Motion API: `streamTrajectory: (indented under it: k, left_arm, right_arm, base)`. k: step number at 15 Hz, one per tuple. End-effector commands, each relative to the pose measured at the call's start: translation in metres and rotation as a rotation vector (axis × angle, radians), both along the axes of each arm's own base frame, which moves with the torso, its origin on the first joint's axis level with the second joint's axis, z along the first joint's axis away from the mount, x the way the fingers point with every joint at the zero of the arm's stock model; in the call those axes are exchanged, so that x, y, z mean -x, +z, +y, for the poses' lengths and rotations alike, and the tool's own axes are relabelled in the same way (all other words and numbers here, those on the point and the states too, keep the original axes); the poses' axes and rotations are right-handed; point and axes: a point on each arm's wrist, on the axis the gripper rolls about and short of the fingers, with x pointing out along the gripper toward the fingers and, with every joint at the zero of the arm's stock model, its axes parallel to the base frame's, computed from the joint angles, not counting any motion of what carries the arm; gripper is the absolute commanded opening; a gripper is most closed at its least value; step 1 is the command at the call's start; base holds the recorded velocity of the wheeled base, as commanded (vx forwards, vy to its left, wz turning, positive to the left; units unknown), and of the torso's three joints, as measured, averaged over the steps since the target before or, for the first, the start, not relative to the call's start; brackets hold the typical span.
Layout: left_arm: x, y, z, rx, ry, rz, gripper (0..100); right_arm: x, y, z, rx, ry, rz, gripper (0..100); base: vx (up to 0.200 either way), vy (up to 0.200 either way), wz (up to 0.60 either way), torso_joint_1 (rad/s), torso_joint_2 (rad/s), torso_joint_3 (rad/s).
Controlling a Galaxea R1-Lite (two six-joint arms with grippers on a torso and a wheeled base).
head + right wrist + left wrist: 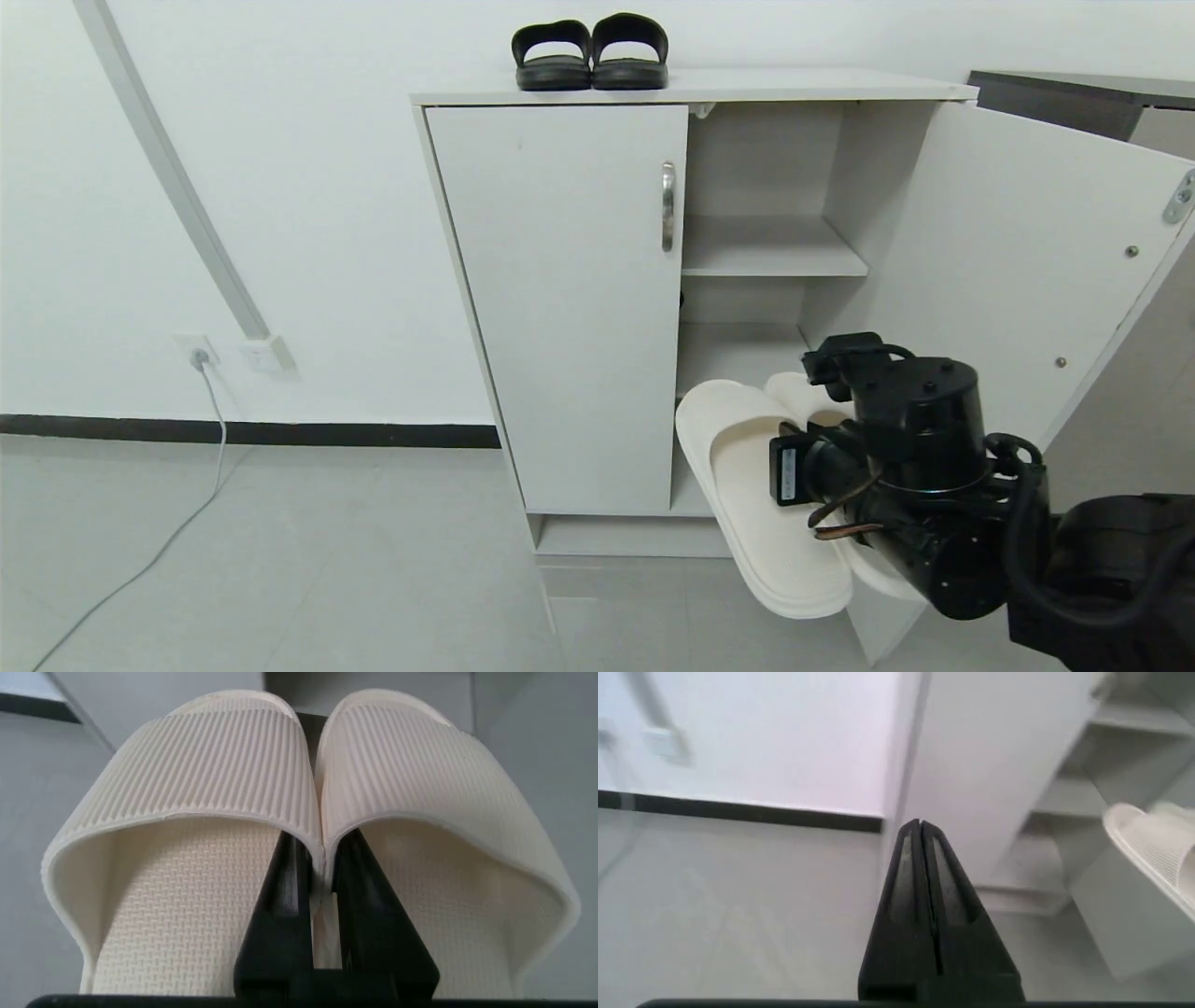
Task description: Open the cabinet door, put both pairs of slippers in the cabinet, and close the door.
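**White pair held at the open cabinet, black pair on top**

The right jaws are clamped narrow on the white slippers, pinching the two inner strap edges where the pair meets side by side. The left jaws are pressed fully together with nothing between them, hanging above the floor to the left of the cabinet.

The white slippers are held in the air just in front of the cabinet's open right half, toes toward the lower compartment. Whether the toes have crossed the front edge I cannot tell.

The right door stands swung wide open beside the right arm. The left door is closed, its metal handle upright along its inner edge. Inside, a bare shelf divides the upper space from the lower.

The black slippers sit side by side on the cabinet's top, above the closed left door, well apart from both arms.
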Motion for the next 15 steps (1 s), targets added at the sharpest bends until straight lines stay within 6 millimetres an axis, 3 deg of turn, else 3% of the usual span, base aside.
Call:
streamTrajectory:
  k: [1, 6, 8, 10, 12, 15]
  left_arm:
    - [0.045, -0.052, 0.009, -0.033, 0.258, -0.037, 0]
    - [0.060, -0.129, 0.008, -0.055, 0.293, -0.007, 0]
    - [0.063, -0.153, 0.007, -0.077, 0.182, -0.031, 0]
    - [0.062, -0.153, 0.005, -0.081, 0.057, -0.104, 0]
    - [0.062, -0.159, 0.002, -0.071, -0.091, -0.054, 0]
    - [0.061, -0.158, 0.002, -0.142, -0.094, -0.065, 0]
  right_arm:
    - [-0.005, -0.014, 0.015, 0.033, -0.016, 0.014, 0]
    - [-0.009, -0.025, 0.021, 0.040, -0.015, 0.019, 0]
    - [-0.013, -0.034, 0.025, 0.041, -0.017, 0.019, 0]
    - [-0.014, -0.039, 0.027, 0.033, -0.015, 0.006, 0]
    - [-0.016, -0.041, 0.028, 0.023, -0.011, -0.001, 0]
    - [-0.015, -0.039, 0.031, 0.011, -0.004, -0.015, 0]
  base:
    - [0.000, 0.000, 0.00, 0.000, 0.00, 0.000]
    - [0.000, 0.000, 0.00, 0.000, 0.00, 0.000]
    - [0.000, 0.000, 0.00, 0.000, 0.00, 0.000]
    - [0.000, 0.000, 0.00, 0.000, 0.00, 0.000]
    - [0.000, 0.000, 0.00, 0.000, 0.00, 0.000]
    - [0.000, 0.000, 0.00, 0.000, 0.00, 0.000]
